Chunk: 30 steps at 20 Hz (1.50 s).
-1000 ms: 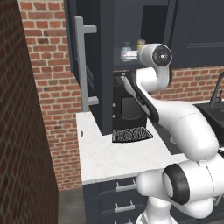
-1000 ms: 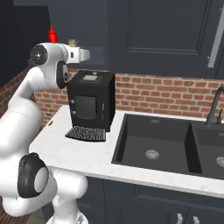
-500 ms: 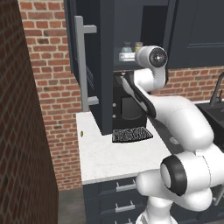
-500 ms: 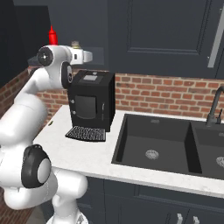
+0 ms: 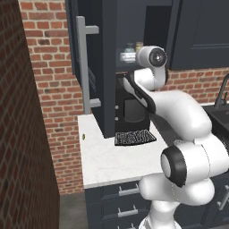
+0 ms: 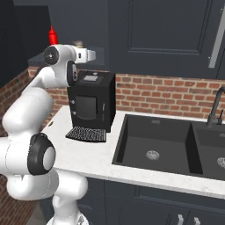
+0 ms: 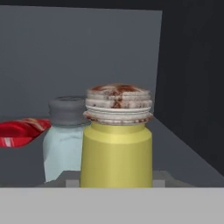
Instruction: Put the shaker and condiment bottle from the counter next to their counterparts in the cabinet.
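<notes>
Gripper [image 7: 116,183] clamped on the yellow-olive shaker [image 7: 116,144], finger tips [image 7: 72,181] on both sides of its body, ribbed brown-stained cap up, jar upright. Just behind it on one side: pale blue-grey jar [image 7: 65,140] with grey cap, standing on the grey cabinet shelf [image 7: 175,148]. Beyond that jar, a red item with white print [image 7: 22,131] lies sideways at the frame edge; can't tell what it is. From the base: hand reaches into the open dark cabinet [image 5: 96,67] above the black coffee machine [image 6: 91,105]; red condiment bottle [image 6: 53,35] stands in the cabinet behind the arm. White counter [image 5: 107,156] below.
</notes>
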Tool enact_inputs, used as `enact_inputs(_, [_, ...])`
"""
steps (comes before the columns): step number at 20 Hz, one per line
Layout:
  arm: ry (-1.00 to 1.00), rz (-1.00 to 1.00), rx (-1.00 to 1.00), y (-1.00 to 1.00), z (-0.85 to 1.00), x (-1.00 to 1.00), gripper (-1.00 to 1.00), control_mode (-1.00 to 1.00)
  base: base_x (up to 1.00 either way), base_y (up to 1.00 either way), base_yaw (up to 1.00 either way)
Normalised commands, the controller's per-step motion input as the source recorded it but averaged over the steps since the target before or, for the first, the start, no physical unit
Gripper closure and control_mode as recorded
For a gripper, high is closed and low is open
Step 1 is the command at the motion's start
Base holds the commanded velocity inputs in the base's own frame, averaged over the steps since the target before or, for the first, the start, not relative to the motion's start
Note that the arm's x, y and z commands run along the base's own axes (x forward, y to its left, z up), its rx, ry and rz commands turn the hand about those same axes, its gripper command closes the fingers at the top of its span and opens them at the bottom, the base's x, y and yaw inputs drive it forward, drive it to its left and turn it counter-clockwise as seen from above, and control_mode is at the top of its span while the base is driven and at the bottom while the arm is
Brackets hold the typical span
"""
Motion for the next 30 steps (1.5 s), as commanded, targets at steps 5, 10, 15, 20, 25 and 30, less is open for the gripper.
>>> enact_inputs(5, [0.0,0.0,0.0,0.0,-0.06,0.09,1.0,-1.0,0.0,0.0,0.0])
enact_inputs(10, [0.0,0.0,0.0,-0.04,-0.15,0.04,1.0,-1.0,0.0,0.0,0.0])
enact_inputs(15, [0.0,0.0,0.0,-0.06,-0.12,0.08,1.0,-1.0,0.0,0.0,0.0])
enact_inputs(20, [0.0,0.0,0.0,-0.08,-0.02,0.24,1.0,-1.0,0.0,0.0,0.0])
enact_inputs(25, [0.0,0.0,0.0,-0.04,-0.07,0.25,1.0,-1.0,0.0,0.0,0.0])
enact_inputs(30, [0.0,0.0,0.0,-0.04,-0.18,0.12,1.0,-1.0,0.0,0.0,0.0])
